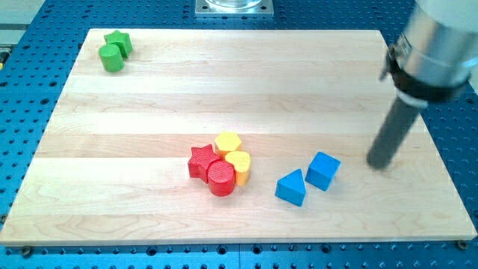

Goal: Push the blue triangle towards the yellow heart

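The blue triangle (291, 187) lies on the wooden board (224, 82) at the lower right of centre. The yellow heart (239, 166) sits to its left, touching a red cylinder (221, 178). My tip (379, 164) rests on the board to the right of the blue cube (323, 170), with a gap between them. The blue cube stands just right of the triangle and slightly above it. The tip is farther right of the triangle, with the cube between them.
A yellow hexagon (228, 143) and a red star (201, 161) huddle with the heart and cylinder. A green star (119, 42) and a green cylinder (112, 57) sit at the board's top left corner. The board's right edge is near the rod.
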